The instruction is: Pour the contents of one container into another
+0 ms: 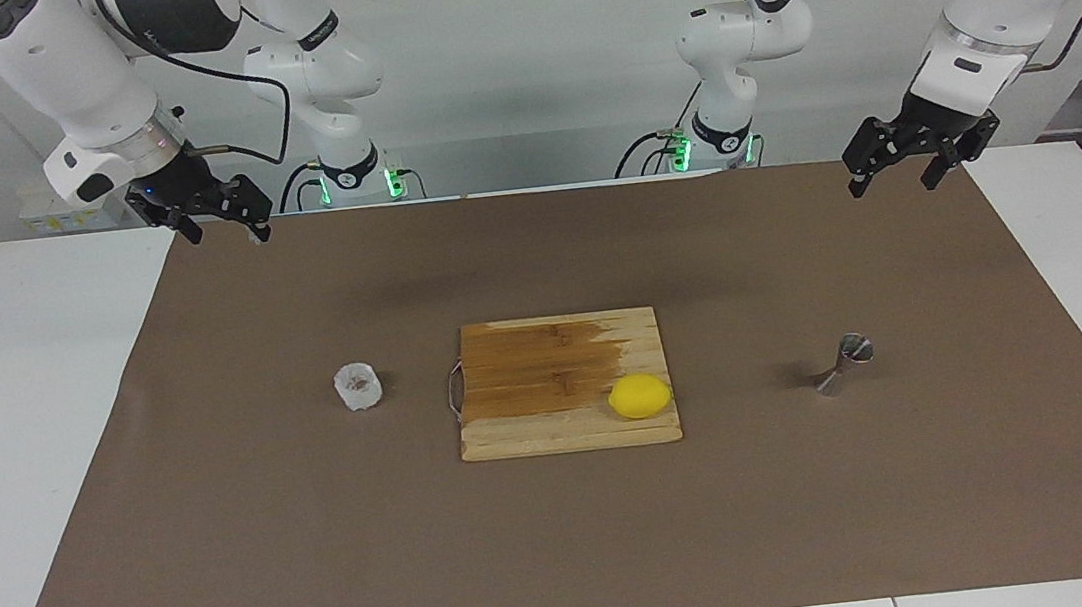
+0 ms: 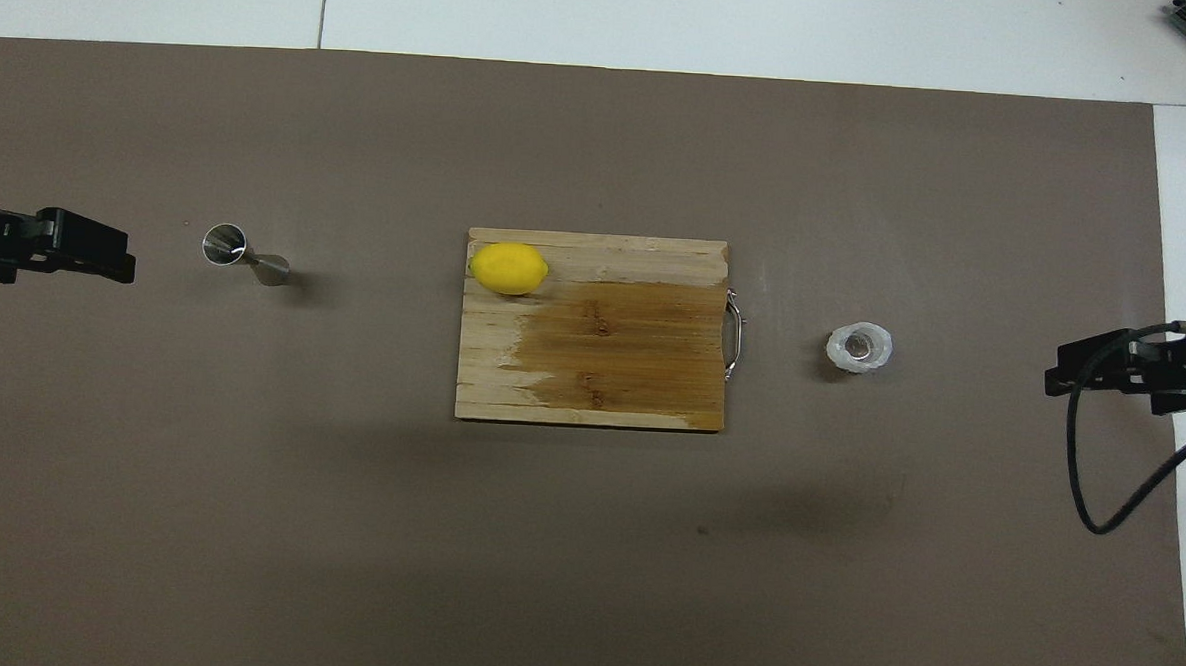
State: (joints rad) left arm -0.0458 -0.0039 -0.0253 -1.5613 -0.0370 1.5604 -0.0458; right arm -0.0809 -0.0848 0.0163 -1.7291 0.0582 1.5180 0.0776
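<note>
The small translucent crinkled cup [image 1: 358,386] [image 2: 860,347] with brownish contents stands on the brown mat toward the right arm's end. The steel hourglass jigger [image 1: 844,364] [image 2: 241,254] stands on the mat toward the left arm's end. My right gripper [image 1: 227,231] [image 2: 1053,378] hangs open and empty over the mat's edge near its own base, well away from the cup. Likewise my left gripper [image 1: 895,184] [image 2: 128,259] hangs open and empty over the mat near its base, apart from the jigger.
Between cup and jigger lies a wooden cutting board [image 1: 554,423] [image 2: 601,373] with a metal handle facing the cup. A yellow lemon [image 1: 639,396] [image 2: 508,268] rests on the board's corner farther from the robots, on the jigger's side. The brown mat [image 1: 566,542] covers the table.
</note>
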